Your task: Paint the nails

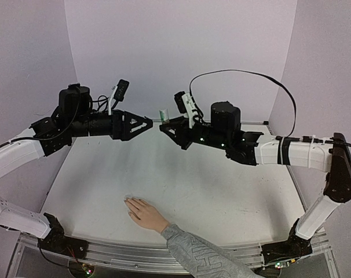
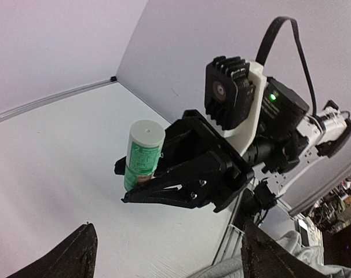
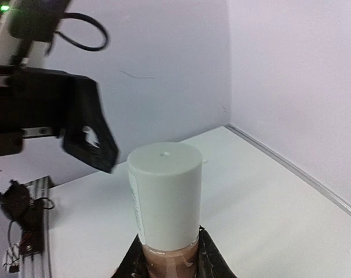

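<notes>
A light-skinned hand (image 1: 143, 214) in a grey patterned sleeve (image 1: 198, 255) lies flat on the white table (image 1: 222, 191) near the front edge. Its nails (image 1: 128, 201) are too small to make out. My right gripper (image 1: 163, 128) is shut on a small bottle (image 1: 163, 114), held upright in mid-air above the table's far side. The bottle (image 3: 165, 197) has a white cap and pinkish polish at its base between my right gripper's (image 3: 167, 252) fingers. My left gripper (image 1: 147, 123) faces it from a short distance, open and empty. In the left wrist view the left gripper (image 2: 167, 225) has its fingers spread wide apart, and the green-labelled bottle (image 2: 143, 153) stands ahead of them.
Pale walls (image 1: 181, 52) close in the table at the back and both sides. An aluminium rail (image 1: 135, 255) runs along the front edge, where the arm bases sit. A black cable (image 1: 280, 87) loops above the right arm.
</notes>
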### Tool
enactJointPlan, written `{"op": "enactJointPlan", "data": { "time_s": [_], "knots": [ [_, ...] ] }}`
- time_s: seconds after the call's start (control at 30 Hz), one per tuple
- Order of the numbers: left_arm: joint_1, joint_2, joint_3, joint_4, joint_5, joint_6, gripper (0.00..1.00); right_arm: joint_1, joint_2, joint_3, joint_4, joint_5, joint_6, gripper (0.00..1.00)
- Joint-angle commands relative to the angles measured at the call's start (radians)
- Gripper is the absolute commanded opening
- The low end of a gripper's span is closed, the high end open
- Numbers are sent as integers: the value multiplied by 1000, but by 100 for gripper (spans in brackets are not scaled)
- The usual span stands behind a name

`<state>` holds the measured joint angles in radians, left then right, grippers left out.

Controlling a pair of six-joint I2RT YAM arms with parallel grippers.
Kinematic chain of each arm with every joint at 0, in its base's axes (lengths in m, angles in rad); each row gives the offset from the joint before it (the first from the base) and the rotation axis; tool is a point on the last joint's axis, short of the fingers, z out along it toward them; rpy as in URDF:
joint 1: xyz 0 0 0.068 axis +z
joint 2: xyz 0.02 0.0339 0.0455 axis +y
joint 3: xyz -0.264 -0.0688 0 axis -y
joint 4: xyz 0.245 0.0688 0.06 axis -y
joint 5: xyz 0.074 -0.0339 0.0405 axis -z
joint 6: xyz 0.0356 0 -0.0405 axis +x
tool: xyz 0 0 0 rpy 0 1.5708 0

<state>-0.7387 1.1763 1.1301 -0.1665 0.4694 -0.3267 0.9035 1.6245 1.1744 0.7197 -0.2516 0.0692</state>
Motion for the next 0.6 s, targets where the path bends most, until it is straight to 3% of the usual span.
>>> {"op": "enactJointPlan", "data": {
  "time_s": [0.0,0.17,0.4,0.57],
  "knots": [
    [-1,-21,-1,19,-159,-104,84,74,43,91,11,358,-43,0],
    [-3,-6,9,20,-241,-124,80,139,97,152,-16,501,-61,0],
    [-7,23,24,19,-263,-119,73,178,132,194,-22,511,-98,0],
    [-11,37,42,21,-269,-115,49,196,158,217,-25,518,-113,0]
  ]
}}
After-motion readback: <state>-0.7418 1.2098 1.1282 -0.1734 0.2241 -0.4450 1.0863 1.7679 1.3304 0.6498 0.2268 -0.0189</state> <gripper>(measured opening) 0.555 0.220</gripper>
